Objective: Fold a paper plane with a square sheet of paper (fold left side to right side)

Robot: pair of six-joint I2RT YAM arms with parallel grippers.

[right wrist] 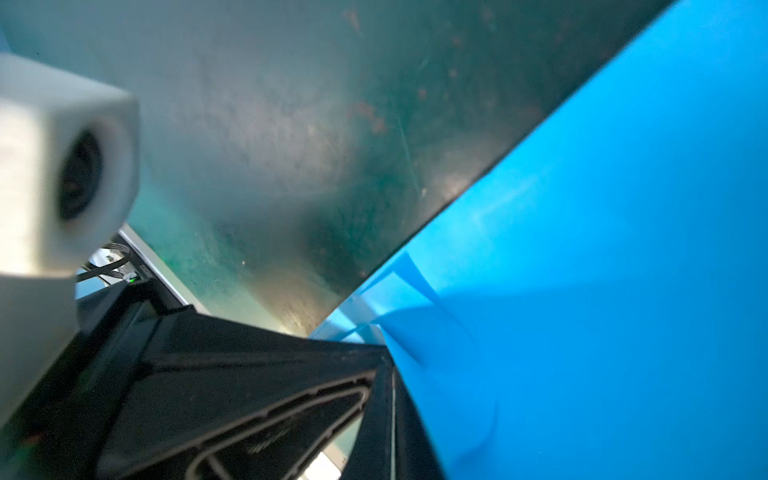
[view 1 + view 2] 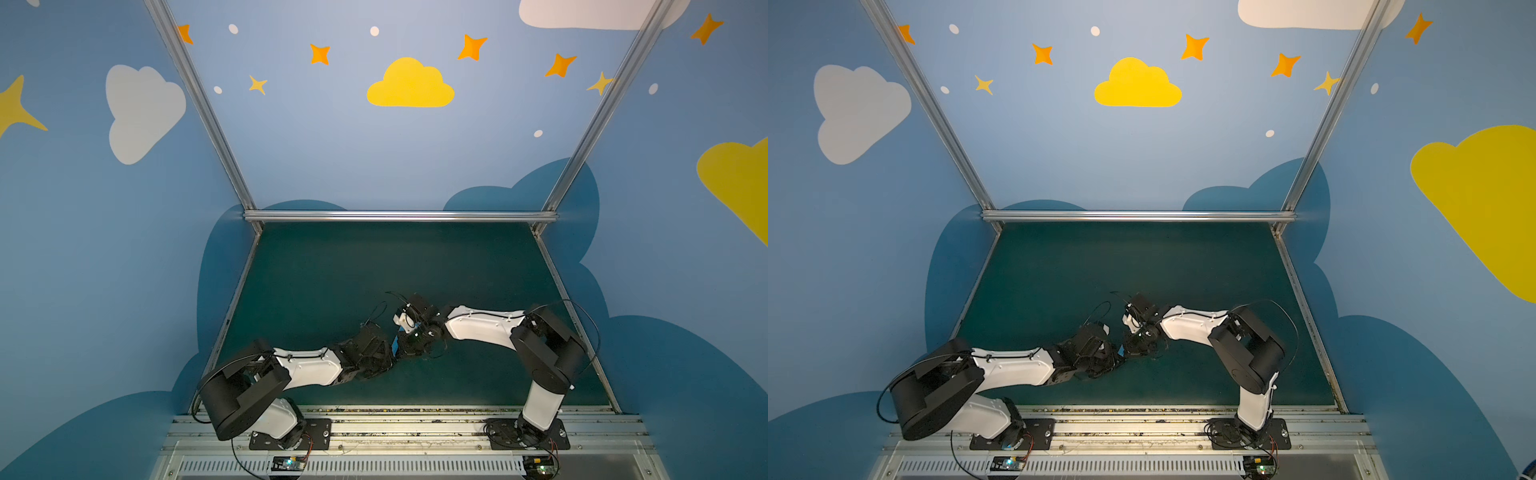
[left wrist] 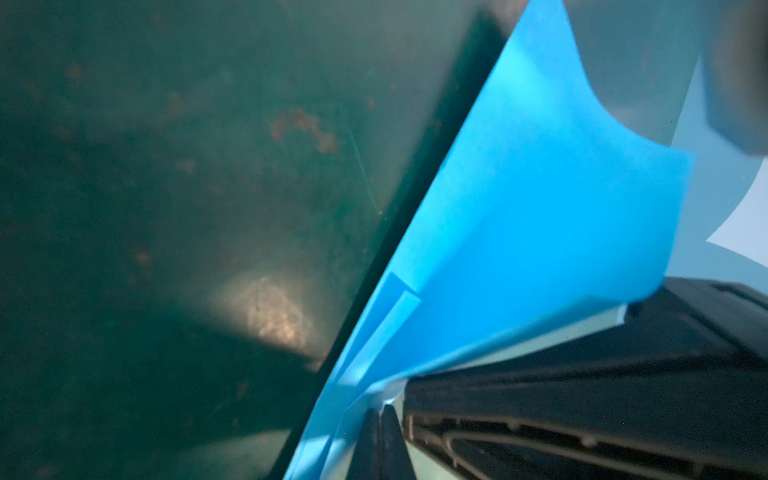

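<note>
Blue paper (image 3: 540, 208), folded in layers, is pinched at its edge between the pressed-together fingers of my left claw (image 3: 380, 419). My right claw (image 2: 409, 347) is closed too, tip to tip with the left; whether it grips the paper I cannot tell. In both top views only a sliver of paper shows between them, over the near middle of the green mat (image 2: 374, 266)

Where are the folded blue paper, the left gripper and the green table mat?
folded blue paper (image 3: 540, 199): left wrist view, middle of its broad flap.
left gripper (image 3: 380, 411): left wrist view, between its closed fingertips.
green table mat (image 2: 374, 257): in a top view, bare far part.
</note>
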